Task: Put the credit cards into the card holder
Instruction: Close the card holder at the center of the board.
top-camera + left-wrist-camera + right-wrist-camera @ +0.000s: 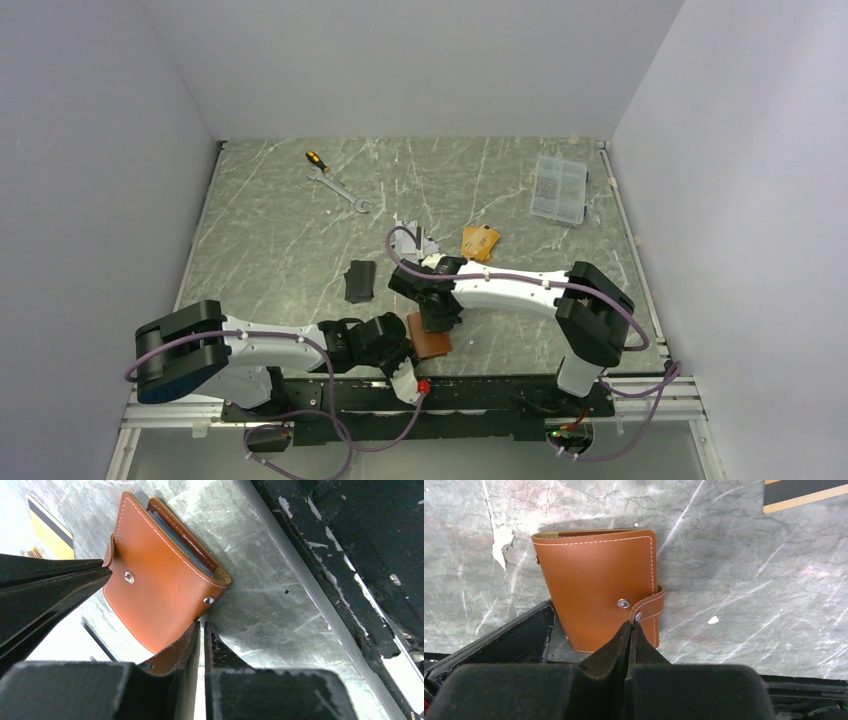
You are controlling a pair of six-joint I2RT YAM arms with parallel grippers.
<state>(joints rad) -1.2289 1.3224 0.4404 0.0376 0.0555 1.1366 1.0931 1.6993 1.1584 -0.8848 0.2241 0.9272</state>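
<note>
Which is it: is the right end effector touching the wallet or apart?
Touching. Right wrist view: the right end effector pinches the wallet by its strap.

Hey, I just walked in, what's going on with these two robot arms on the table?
Both arms are working on the brown leather card holder near the front edge of the table. The right pincer is shut on its snap strap, which is off its stud. The left pincer sits nearly closed at the holder's corner; whether it grips is unclear. The holder is folded closed, and the credit cards lie loose farther back.
</note>
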